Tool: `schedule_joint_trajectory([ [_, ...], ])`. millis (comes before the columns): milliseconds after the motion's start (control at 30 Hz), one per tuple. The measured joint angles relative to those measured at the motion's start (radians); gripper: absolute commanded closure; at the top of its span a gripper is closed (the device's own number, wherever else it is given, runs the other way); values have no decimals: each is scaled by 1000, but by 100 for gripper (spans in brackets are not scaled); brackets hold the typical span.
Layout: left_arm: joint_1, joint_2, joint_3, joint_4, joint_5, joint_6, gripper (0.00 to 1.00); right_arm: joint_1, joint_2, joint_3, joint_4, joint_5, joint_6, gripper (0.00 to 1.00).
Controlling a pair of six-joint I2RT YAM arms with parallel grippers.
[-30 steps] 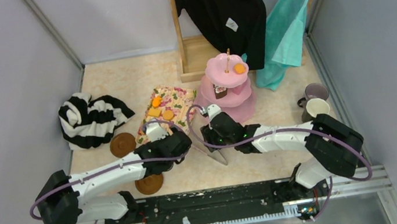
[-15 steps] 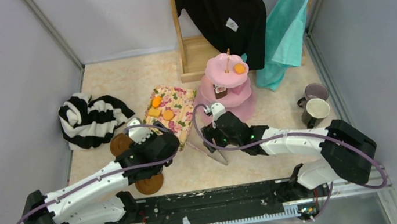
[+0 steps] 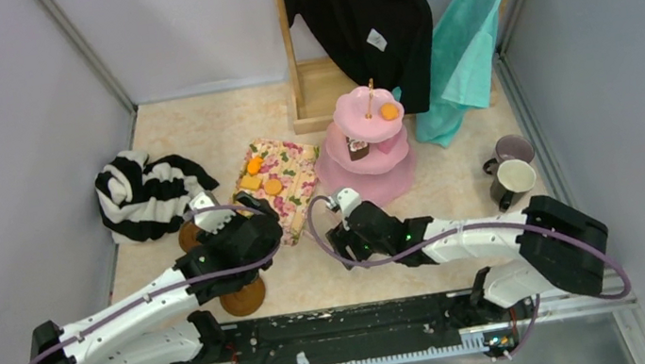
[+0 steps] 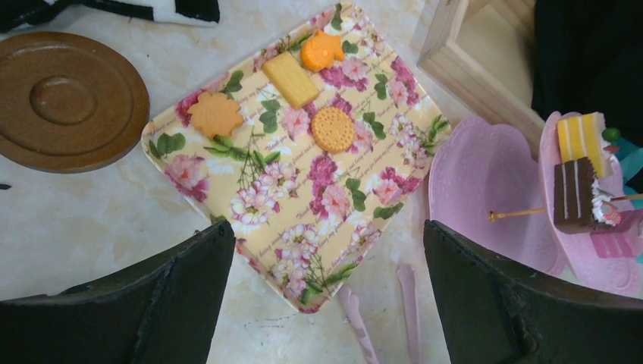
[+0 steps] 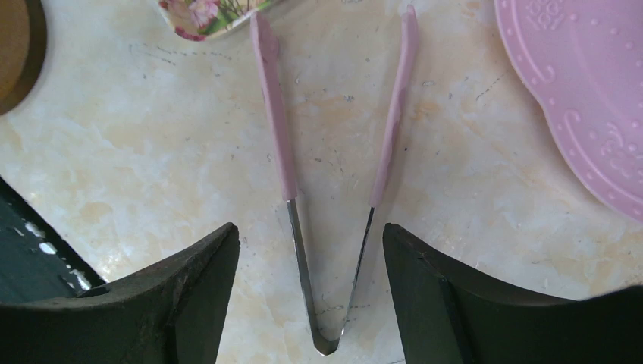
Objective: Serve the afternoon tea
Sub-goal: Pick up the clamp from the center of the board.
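The pink three-tier cake stand (image 3: 370,151) stands on the pale marbled bench (image 3: 459,163). It carries a small orange pastry (image 3: 389,112) on top and a brown cake slice (image 3: 358,148) one tier down. Just left of the stand lies a floral-print rectangular tray (image 4: 303,220) with four orange and yellow toy biscuits (image 4: 290,79). The left gripper (image 4: 326,235) hovers over the tray's near edge, spread wide and empty. Close in front of the stand, pink-tipped metal tongs (image 5: 277,129) lie flat. The right gripper (image 5: 309,231) straddles them, spread, touching neither leg.

Farther left of the stand are two round brown saucers (image 3: 245,299), one partly under the left arm, and a black-and-white striped garment (image 3: 149,192). To the stand's right sit a lilac mug (image 3: 514,149) and a cream mug (image 3: 515,176). Behind it, a wooden rack (image 3: 312,98) holds a black shirt (image 3: 362,14) and a teal cloth (image 3: 465,38).
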Motion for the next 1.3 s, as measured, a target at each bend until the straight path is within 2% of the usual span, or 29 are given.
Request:
schedule_joint_trajectory([
  [567, 0, -45, 0, 23, -92, 24, 1, 36, 129, -1, 27, 82, -10, 31],
  [833, 0, -47, 0, 31, -104, 24, 1, 45, 167, 4, 77, 134, -19, 40],
  [1200, 0, -56, 0, 49, -124, 28, 1, 116, 254, 80, 54, 240, 21, 43],
  [1300, 0, -64, 0, 52, -129, 31, 1, 122, 275, 101, 50, 256, 44, 47],
])
